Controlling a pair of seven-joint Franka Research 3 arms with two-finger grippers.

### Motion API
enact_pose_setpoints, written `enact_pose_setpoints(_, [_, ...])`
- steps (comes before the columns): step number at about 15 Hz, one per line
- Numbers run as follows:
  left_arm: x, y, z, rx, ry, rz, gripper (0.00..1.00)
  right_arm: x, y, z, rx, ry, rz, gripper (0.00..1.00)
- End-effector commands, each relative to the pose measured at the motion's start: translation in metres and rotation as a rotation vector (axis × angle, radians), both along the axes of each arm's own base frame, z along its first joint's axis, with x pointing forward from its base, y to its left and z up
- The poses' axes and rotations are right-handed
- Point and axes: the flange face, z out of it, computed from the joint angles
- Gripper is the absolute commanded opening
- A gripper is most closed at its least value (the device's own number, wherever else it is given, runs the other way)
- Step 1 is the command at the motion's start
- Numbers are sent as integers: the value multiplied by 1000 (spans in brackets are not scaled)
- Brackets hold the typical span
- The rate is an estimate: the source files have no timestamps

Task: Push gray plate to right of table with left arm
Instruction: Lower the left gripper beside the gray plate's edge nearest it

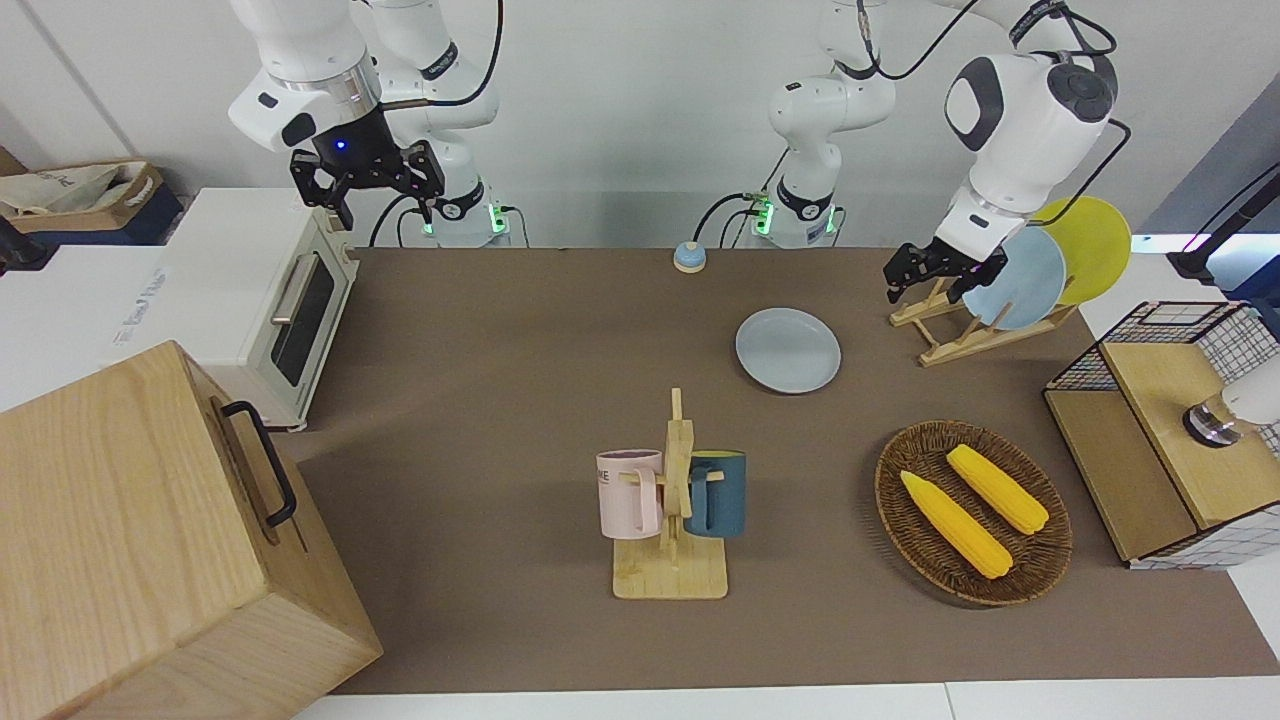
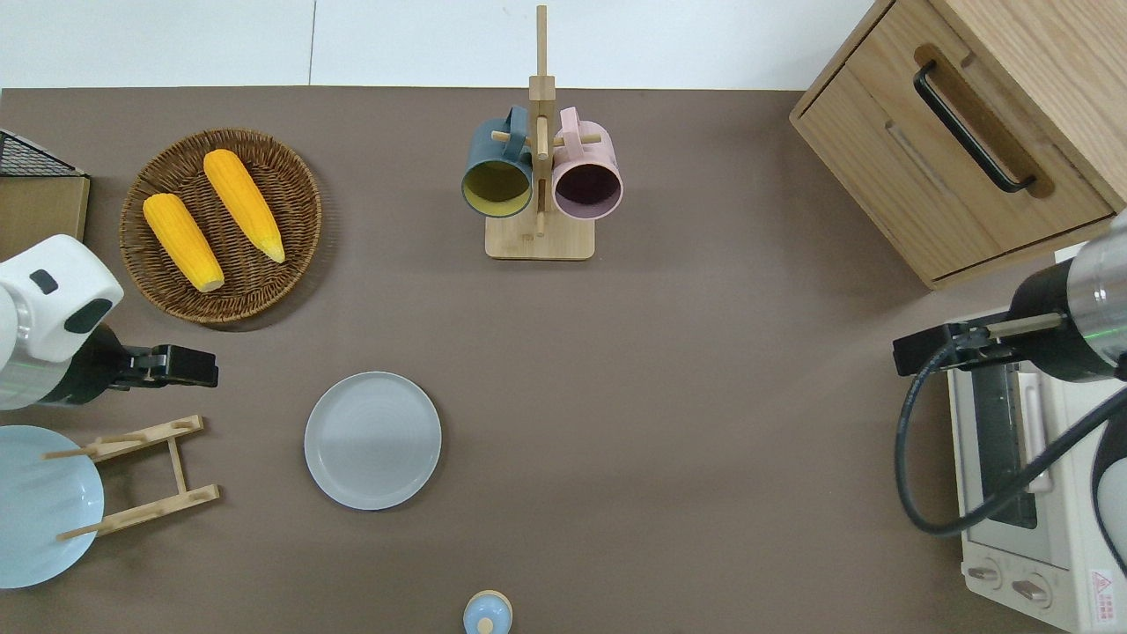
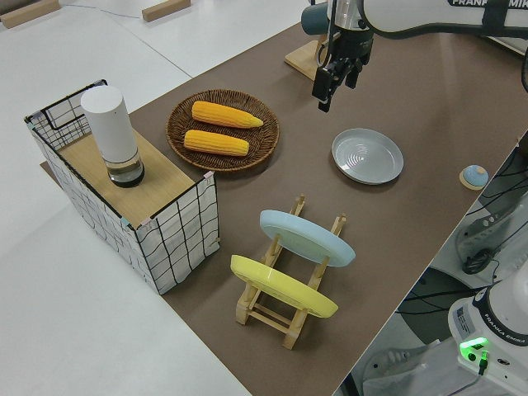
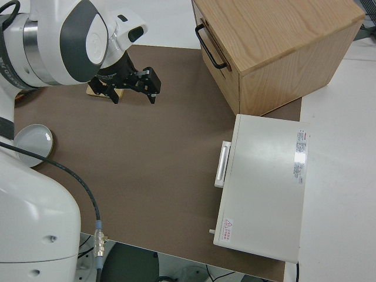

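The gray plate (image 2: 372, 440) is plain pale gray on the matte brown table (image 2: 687, 396). At its ten o'clock in the overhead view, a dark brown woven basket (image 2: 299, 189) holds two yellow corn cobs (image 2: 180, 240). At one o'clock hang a dark teal mug (image 2: 497, 167) with a yellow inside and a pink mug (image 2: 587, 172).

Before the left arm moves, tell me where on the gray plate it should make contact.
Probably the rim of the gray plate toward the left arm's end of the table, where the left gripper hangs. The plate lies flat and shallow, but its raised rim offers a pinch; closing the fingers on that edge should grip it.
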Motion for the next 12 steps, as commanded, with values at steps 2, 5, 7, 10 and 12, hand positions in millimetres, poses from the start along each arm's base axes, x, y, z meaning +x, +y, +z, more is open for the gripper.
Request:
enact_pose_setpoints(2, [-26,-6,-53,-6,-43,16,995,-4,-2,3,7,6,-2,983])
enact_pose_setpoints(5, [-39,-9,-89,-20,-66,35,993,-4,-2,3,7,4,-2,983])
enact_pose_setpoints(7, [-48,-19,-112,-33,-81,35,993,-4,-2,3,8,6,-2,983])
enact_pose_setpoints(10, [-62,-31,-146,-35,-98,26,993,-3,-3,3,7,6,-3,983])
enact_pose_setpoints(12, [-66,-38,-160,-33,-100,12,993,-4,-2,3,7,6,-3,983])
